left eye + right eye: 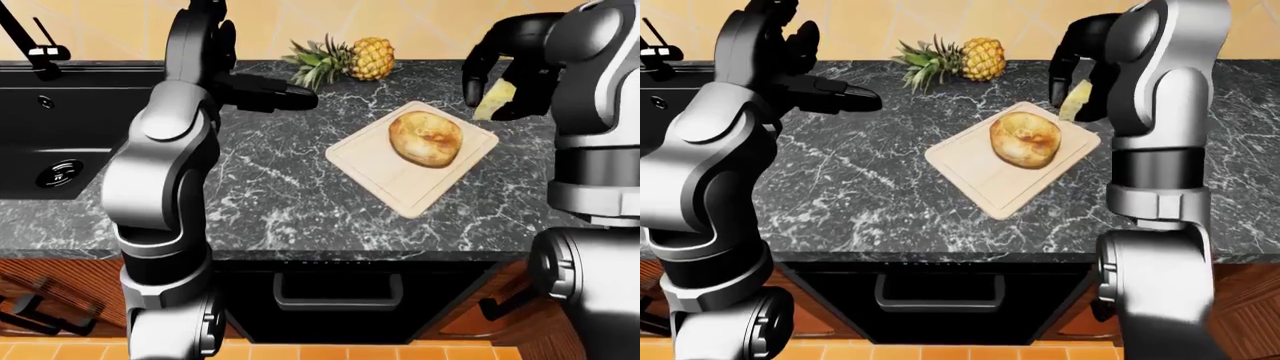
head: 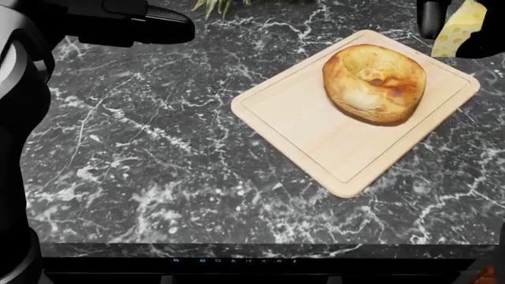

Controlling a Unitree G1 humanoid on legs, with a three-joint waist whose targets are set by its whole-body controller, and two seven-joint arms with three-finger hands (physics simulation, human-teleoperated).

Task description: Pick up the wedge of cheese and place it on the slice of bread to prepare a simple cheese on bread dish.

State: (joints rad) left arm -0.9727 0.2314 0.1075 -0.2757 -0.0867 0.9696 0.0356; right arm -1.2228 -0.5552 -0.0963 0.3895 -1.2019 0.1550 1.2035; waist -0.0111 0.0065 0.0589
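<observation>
We are looking over a dark marble table (image 2: 158, 177). On it we are seeing a wooden cutting board (image 2: 315, 130) carrying the slice of bread (image 2: 375, 83), with a pineapple (image 1: 345, 60) lying near the wall. Our right robot hand (image 1: 500, 82) is hanging raised above the board's far corner, fingers clamped around the wedge of cheese (image 2: 457, 29). Our left robot hand (image 1: 275, 96) is reaching out level over the table, fingers extended and holding nothing.

Pineapple (image 1: 345, 61) on counter (image 1: 280, 187); sink (image 1: 60, 127) left.
</observation>
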